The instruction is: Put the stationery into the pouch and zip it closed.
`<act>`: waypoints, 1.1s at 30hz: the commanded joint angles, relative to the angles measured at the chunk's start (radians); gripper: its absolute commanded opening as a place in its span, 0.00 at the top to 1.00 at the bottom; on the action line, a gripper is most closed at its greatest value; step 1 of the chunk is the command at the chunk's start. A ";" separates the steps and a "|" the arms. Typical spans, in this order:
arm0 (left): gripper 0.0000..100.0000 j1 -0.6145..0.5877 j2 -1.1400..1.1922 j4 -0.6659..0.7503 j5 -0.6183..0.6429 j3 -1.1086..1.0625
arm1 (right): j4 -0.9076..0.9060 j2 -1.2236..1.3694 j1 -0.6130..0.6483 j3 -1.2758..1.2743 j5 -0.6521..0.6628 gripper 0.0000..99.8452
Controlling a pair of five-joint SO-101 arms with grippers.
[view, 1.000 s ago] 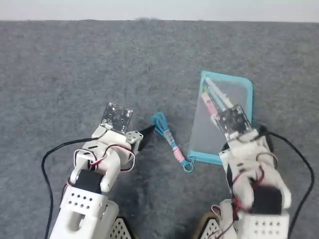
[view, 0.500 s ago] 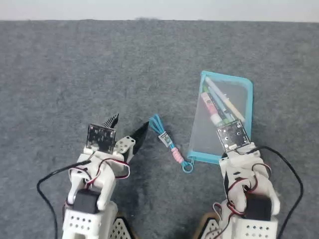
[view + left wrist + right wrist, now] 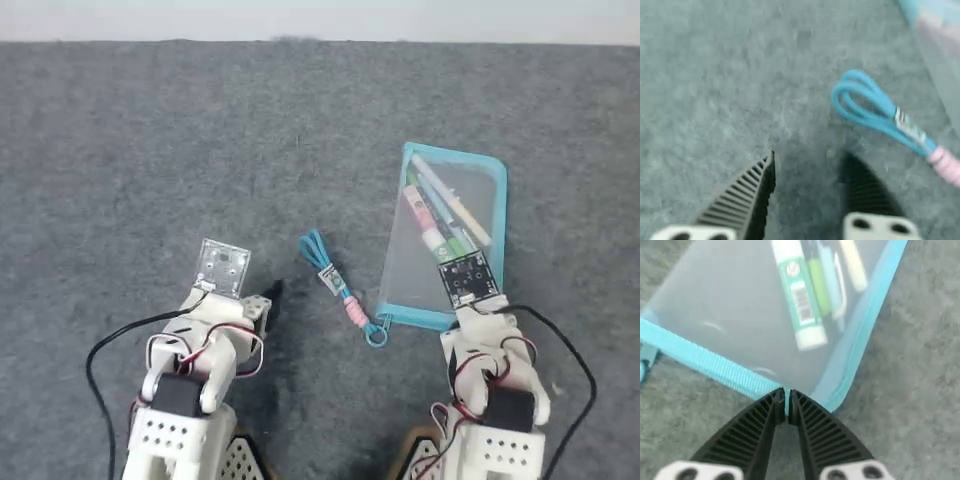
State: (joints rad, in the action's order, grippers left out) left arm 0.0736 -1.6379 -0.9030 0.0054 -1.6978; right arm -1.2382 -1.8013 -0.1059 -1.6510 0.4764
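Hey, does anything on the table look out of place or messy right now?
Nothing stands out. The pouch lies flat on the grey mat with the pens all inside it, none spilled, and its blue strap trails loosely from one corner.

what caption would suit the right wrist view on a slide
Right gripper shut at the teal edge of the clear pouch, pens inside.

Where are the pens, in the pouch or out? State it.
In. The pens lie behind the pouch's clear face, inside its blue border, in both the high and right wrist views.
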 commanded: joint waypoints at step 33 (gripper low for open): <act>0.98 -0.002 0.034 -0.066 -0.161 0.007 | 0.027 -0.010 -0.246 -0.032 -0.011 0.99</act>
State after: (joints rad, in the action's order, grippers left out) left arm 0.0736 -1.6134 -0.9643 -0.1450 -1.6978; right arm -1.2290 -1.8013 -0.3360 -1.6648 0.4733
